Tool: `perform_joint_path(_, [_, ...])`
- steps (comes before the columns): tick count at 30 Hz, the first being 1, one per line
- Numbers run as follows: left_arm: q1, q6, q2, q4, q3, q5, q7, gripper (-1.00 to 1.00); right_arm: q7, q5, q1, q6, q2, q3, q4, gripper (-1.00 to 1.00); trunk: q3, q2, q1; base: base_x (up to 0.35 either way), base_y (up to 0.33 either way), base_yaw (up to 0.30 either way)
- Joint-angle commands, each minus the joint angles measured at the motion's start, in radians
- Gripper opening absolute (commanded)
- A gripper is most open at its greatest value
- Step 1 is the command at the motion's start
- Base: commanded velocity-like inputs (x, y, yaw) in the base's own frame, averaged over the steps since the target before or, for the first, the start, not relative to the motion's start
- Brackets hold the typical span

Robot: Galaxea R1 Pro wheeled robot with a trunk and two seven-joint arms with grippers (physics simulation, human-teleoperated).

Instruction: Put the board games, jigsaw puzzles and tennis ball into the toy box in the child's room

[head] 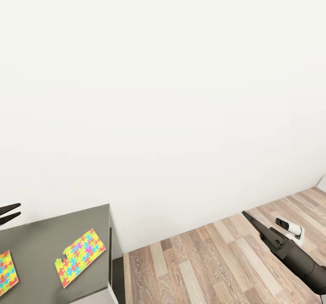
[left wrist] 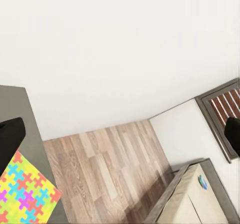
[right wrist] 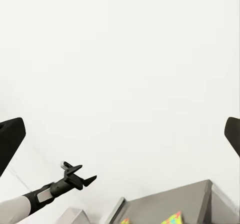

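My left claw [head: 10, 213] hovers released, fingers parted and holding nothing, above the dark grey end of the table [head: 40, 245]. Just below and beside it lie the two jigsaw puzzles, flat on the top and a little apart: one [head: 80, 258] toward the table's corner, the other [head: 6, 272] nearer my claw's underside. My right claw [head: 256, 225] hangs well apart over the wooden floor [head: 203, 263], empty; its fingers look spread in its wrist view.

Multicoloured jigsaw puzzles [head: 80, 258] on dark grey table [head: 40, 245]; wood-grain brown floor [head: 217, 263], white wall [head: 163, 91].
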Motion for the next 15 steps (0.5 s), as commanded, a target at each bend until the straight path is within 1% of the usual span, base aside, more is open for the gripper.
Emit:
perform_joint_path(1, [-0.001,0.010,0.000,0.000,0.002,-0.003,-0.005,1.00,0.001,-0.003,-0.001,0.008,0.000,0.000,0.000,1.00,-0.002,-0.002,0.001,0.009,-0.036,-0.251])
perform_joint_path(15, [-0.001,0.010,-0.002,0.000,0.002,-0.003,-0.005,1.00,0.001,-0.003,-0.001,0.008,-0.001,0.000,0.001,1.00,-0.002,-0.002,0.001,0.002,-0.009,-0.273])
